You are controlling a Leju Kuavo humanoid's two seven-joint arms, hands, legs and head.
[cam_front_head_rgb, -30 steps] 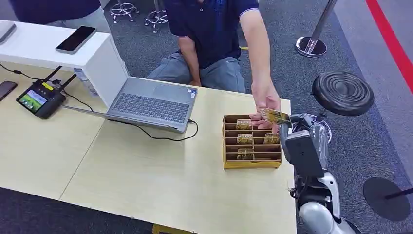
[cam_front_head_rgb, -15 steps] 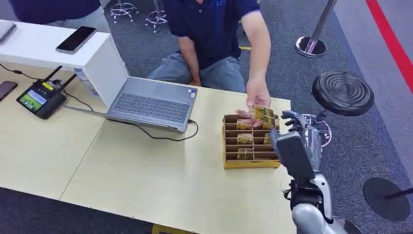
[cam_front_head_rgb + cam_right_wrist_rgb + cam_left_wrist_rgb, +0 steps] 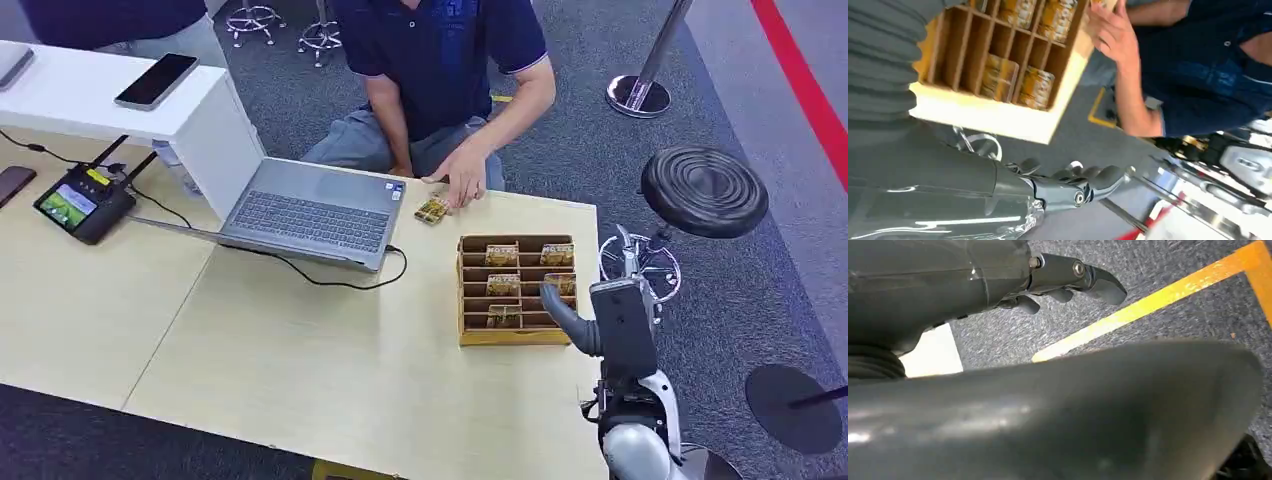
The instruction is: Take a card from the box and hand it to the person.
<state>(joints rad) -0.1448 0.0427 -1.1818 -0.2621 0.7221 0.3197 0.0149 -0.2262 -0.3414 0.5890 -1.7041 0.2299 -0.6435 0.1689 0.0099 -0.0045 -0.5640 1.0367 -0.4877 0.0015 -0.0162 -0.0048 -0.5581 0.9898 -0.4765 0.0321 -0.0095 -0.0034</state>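
Note:
A wooden card box (image 3: pixel 517 338) with slots of gold cards stands near the table's right edge. A person's hand (image 3: pixel 462 185) lays one gold card (image 3: pixel 432 209) on the table beside the laptop. My right hand (image 3: pixel 605 315) hovers at the box's right front corner, its thumb over the box edge, holding nothing. In the right wrist view its fingers (image 3: pixel 1083 182) are loosely spread and empty beside the box (image 3: pixel 993 117), with the person's hand (image 3: pixel 1113 32) beyond. In the left wrist view my left hand (image 3: pixel 1068 280) hangs over the grey floor, its fingers empty.
An open laptop (image 3: pixel 310 210) with a black cable sits at the table's middle back. A small screen device (image 3: pixel 83 203) lies at the left, by a white shelf with a phone (image 3: pixel 155 80). A black stool (image 3: pixel 704 190) stands just right of the table.
The person took the card from beside my right hand and carried it back to the table by the laptop. My right hand sank and drew back toward the box's front corner.

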